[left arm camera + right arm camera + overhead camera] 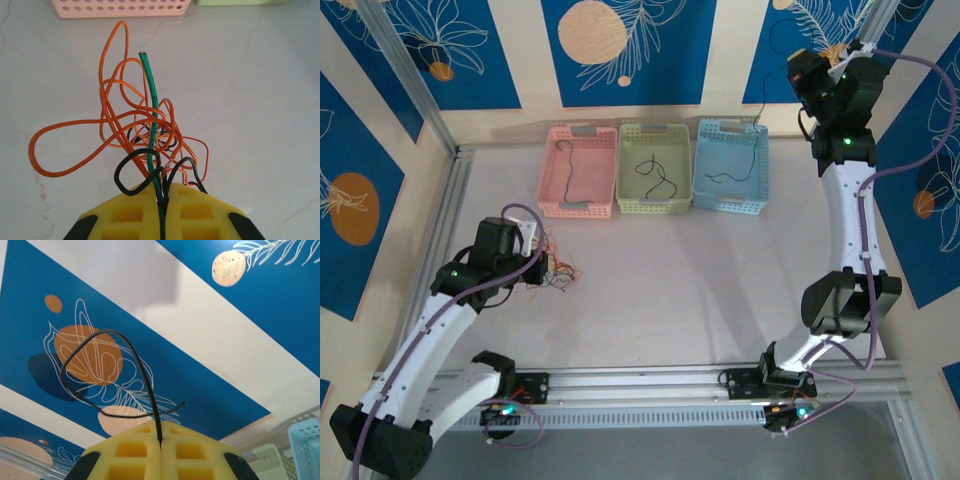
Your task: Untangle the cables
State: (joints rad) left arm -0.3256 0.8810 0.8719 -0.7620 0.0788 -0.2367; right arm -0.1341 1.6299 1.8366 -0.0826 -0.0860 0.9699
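Orange wire (104, 70) makes up most of the tangle of cables (558, 272), which is over the left side of the table (670, 300) just in front of the left gripper (162, 202). Seen from the left wrist, its yellow fingers (130, 212) are pressed together on the near end of the tangle. A green wire (150, 95) and a black wire (131, 161) run down into the seam between them, so this pincer is clamped on the cables. The green wire runs straight away from the fingers to a free cut tip. Orange loops cross it, and one sweeps wide to the left over the pale marbled surface. Whether the bundle rests on the table or is raised off it I cannot tell. Further back, three perforated baskets stand side by side. The pink basket (577, 209) is on the left, the green basket (655, 207) in the middle and the blue basket (730, 206) on the right. Each has one dark strand lying in it: the pink basket's cable (566, 165), the green basket's cable (660, 178) and the blue basket's cable (734, 172). At the far right the right gripper (160, 442) is held high against the blue patterned wall (225, 370). Its yellow fingers are closed on a single black strand (145, 375), which rises from the seam, arcs over to the left and crosses back on itself. In the top view, a thin dark line hangs from that arm toward the blue basket.
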